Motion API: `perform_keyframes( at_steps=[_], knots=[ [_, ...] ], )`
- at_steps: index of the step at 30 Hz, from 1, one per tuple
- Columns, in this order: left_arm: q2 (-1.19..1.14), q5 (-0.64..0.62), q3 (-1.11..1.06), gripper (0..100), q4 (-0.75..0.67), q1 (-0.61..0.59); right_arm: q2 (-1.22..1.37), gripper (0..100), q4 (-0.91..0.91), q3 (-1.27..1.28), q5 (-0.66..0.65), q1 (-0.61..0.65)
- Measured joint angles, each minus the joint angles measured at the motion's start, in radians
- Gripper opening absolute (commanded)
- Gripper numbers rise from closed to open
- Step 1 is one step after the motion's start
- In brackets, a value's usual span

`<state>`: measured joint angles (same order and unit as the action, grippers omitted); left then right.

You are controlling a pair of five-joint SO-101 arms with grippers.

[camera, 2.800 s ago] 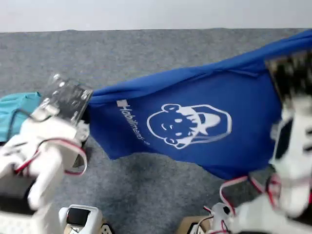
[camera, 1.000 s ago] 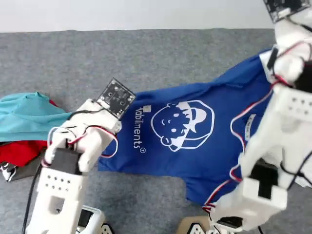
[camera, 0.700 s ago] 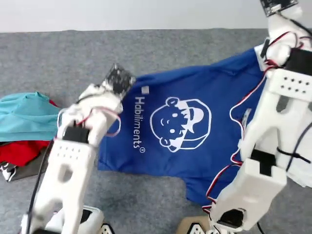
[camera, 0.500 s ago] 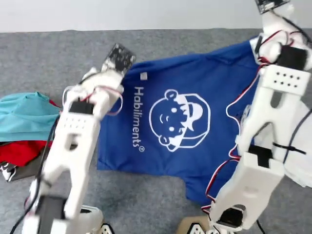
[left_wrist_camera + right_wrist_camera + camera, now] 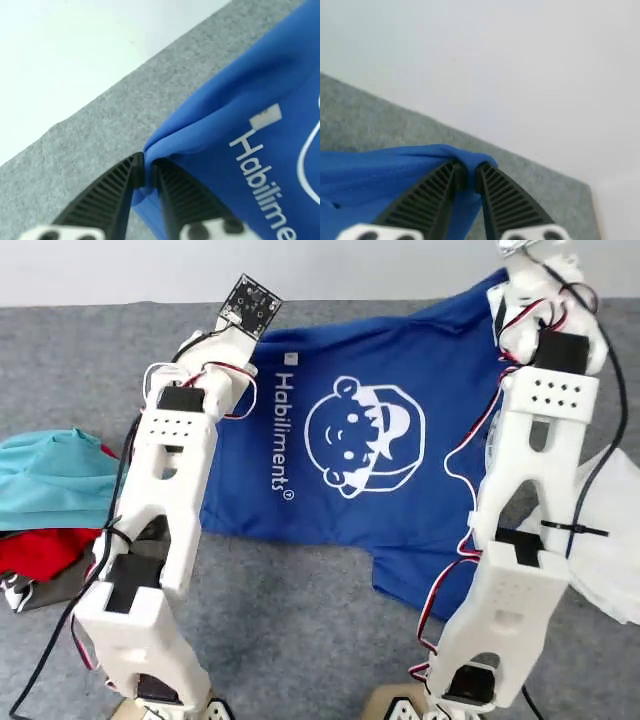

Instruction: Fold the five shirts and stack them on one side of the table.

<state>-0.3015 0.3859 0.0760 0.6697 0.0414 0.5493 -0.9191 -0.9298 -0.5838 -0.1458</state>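
A blue shirt [image 5: 360, 470] with a white cartoon face print lies spread across the grey table, stretched toward the far edge. My left gripper [image 5: 147, 167] is shut on a pinched fold at the shirt's [image 5: 250, 125] far left corner; in the high view the left gripper [image 5: 232, 347] sits at that corner. My right gripper [image 5: 468, 172] is shut on the blue shirt's [image 5: 380, 170] far right corner, close to the table's back edge; from above, the right gripper [image 5: 503, 282] is at that corner. A teal shirt [image 5: 50, 480] and a red shirt [image 5: 40, 550] lie heaped at the left.
A white garment [image 5: 600, 540] lies at the table's right edge behind the right arm. A dark piece of cloth [image 5: 20, 590] pokes out under the red shirt. The grey table [image 5: 100, 360] ends at a white wall along the back.
Both arms have stretched toward the back of the table, drawing the blue shirt's top edge away and laying it flatter. Both grippers keep their hold.
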Motion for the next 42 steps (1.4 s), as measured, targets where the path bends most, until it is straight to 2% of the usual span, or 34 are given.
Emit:
perform_keyframes(
  at_steps=[4, 7, 10, 16, 23, 30, 42],
  knots=[
    [0.000, 0.000, 0.002, 1, 0.006, -0.014, 0.005, 0.9, -0.011, 0.000, 0.000, 0.003],
    [0.000, 0.000, 0.002, 1, 0.018, -0.026, 0.005, 0.9, -0.095, 0.000, 0.000, 0.020],
    [0.000, 0.008, 0.002, 1, 0.103, -0.031, 0.005, 0.9, -0.235, 0.000, -0.015, 0.034],
    [0.000, 0.123, 0.002, 1, 0.315, -0.031, -0.041, 0.9, -0.534, 0.000, -0.028, 0.032],
    [0.000, 0.199, 0.002, 1, 0.535, -0.032, -0.100, 0.9, -0.821, 0.000, -0.029, 0.037],
    [0.000, 0.305, 0.003, 1, 0.689, -0.032, -0.233, 0.9, -0.835, 0.212, -0.044, 0.020],
    [0.000, 0.351, 0.003, 1, 0.712, -0.032, -0.597, 0.9, -0.835, 0.847, -0.049, 0.017]
  ],
)
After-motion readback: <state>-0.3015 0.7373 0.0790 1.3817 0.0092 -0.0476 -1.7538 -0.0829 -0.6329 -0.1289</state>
